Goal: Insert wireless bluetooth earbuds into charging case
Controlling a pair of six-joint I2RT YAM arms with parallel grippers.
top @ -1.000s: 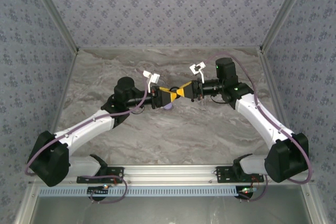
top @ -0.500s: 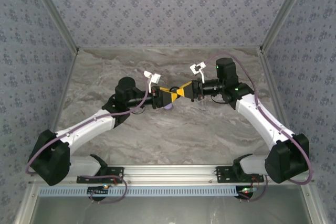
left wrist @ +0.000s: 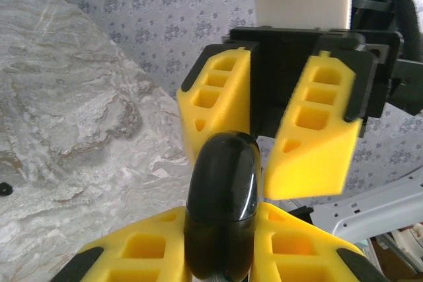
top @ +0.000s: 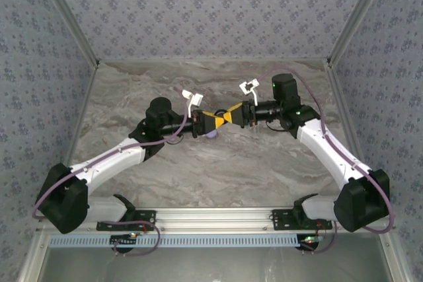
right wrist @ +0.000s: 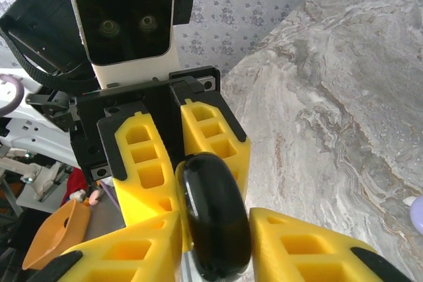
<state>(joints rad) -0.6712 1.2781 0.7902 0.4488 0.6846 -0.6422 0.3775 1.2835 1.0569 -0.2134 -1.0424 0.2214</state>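
The black round charging case (left wrist: pixel 221 189) hangs in mid-air over the table's middle, seen edge-on with its seam showing. My left gripper (left wrist: pixel 221 219) is shut on its near end, a yellow finger pressed to each flat face. My right gripper (right wrist: pixel 215 219) faces the left one, and its jaws stand slightly apart around the other end of the case (right wrist: pixel 211 222). In the left wrist view a thin gap shows beside one right finger (left wrist: pixel 310 156). From above, the two grippers (top: pixel 219 118) cross tip to tip. A tiny black piece (left wrist: pixel 4 189), perhaps an earbud, lies on the table.
A pale lavender disc (top: pixel 210 134) lies on the marble table (top: pixel 264 163) just below the left gripper, and also shows at the edge of the right wrist view (right wrist: pixel 418 212). Patterned walls close in the back and both sides. A metal rail (top: pixel 211 216) runs along the near edge.
My left gripper's jaws have closed onto the case. The right gripper's jaws have eased apart a little. Both arms have hardly moved.
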